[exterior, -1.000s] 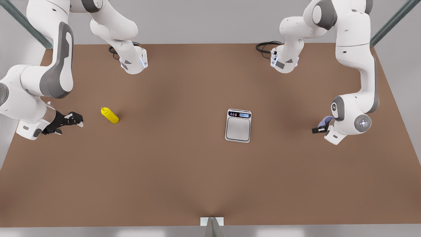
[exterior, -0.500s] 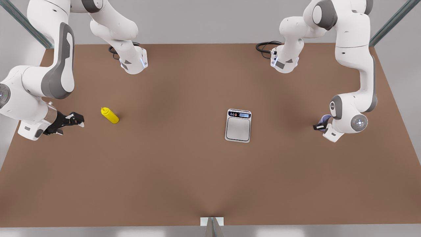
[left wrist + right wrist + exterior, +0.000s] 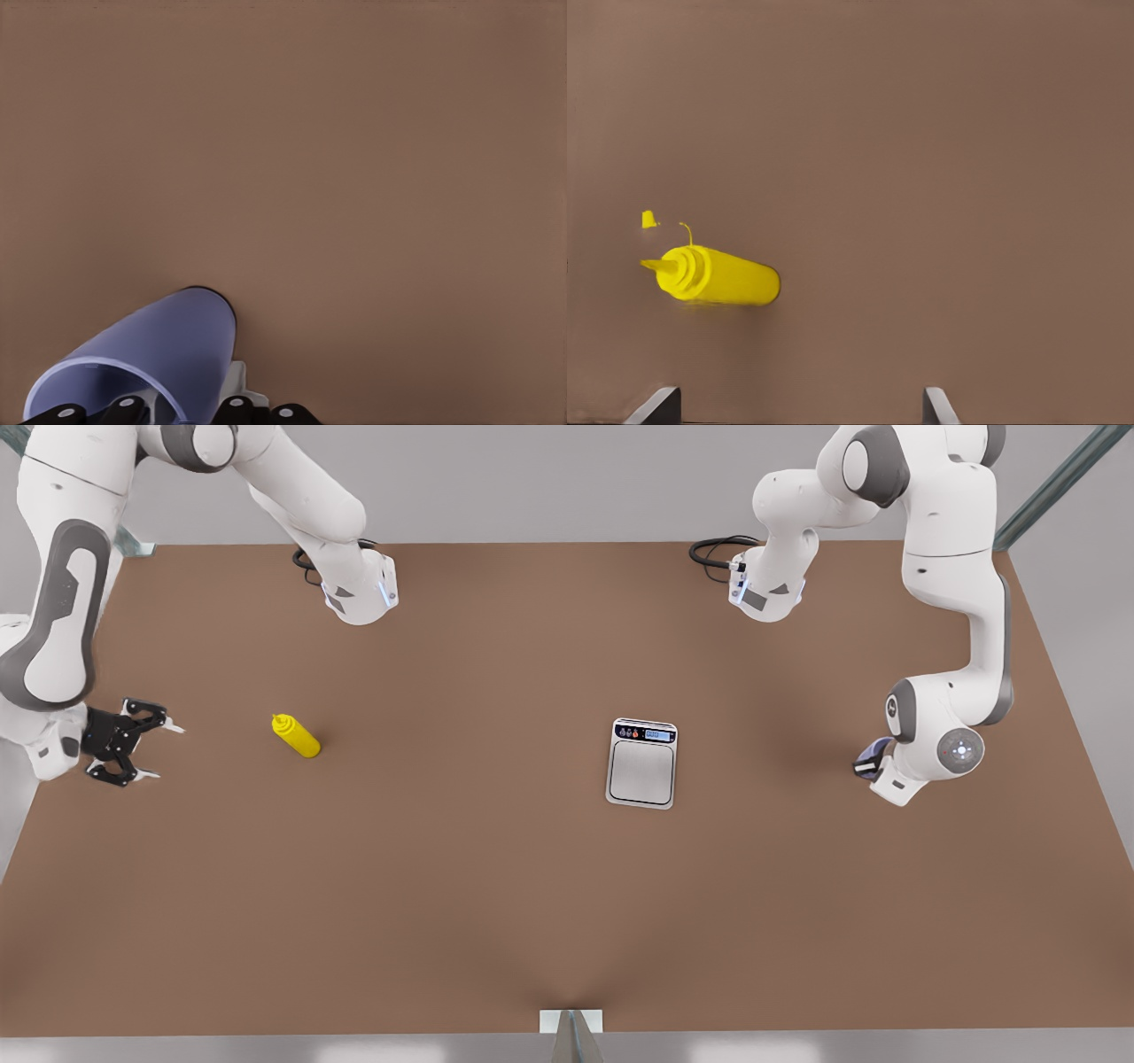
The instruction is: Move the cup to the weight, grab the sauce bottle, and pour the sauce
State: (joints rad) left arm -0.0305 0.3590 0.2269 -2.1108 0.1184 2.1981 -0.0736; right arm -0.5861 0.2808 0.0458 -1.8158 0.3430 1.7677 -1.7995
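Observation:
The pale lavender cup (image 3: 877, 747) stands near the front view's right edge of the table, mostly covered by my left arm. My left gripper (image 3: 865, 767) is right at it. From the left wrist the cup (image 3: 151, 354) looks tilted, rim close to the camera and base on the table. The silver weight (image 3: 641, 763) lies right of centre with nothing on it. The yellow sauce bottle (image 3: 296, 736) stands upright at the front view's left. My right gripper (image 3: 168, 752) hangs open left of it and apart from it. The right wrist view has the bottle (image 3: 722, 275) beyond the gripper (image 3: 796, 407).
A tiny yellow cap (image 3: 648, 219) hangs off the bottle's nozzle on a thin thread. Both arm bases (image 3: 359, 593) (image 3: 766, 593) stand at the far edge of the brown table (image 3: 461, 886), each with a black cable coil (image 3: 713, 553).
My right arm has pulled back toward the front view's left edge, and its gripper has turned, now farther from the sauce bottle. My left arm has shifted slightly over the cup.

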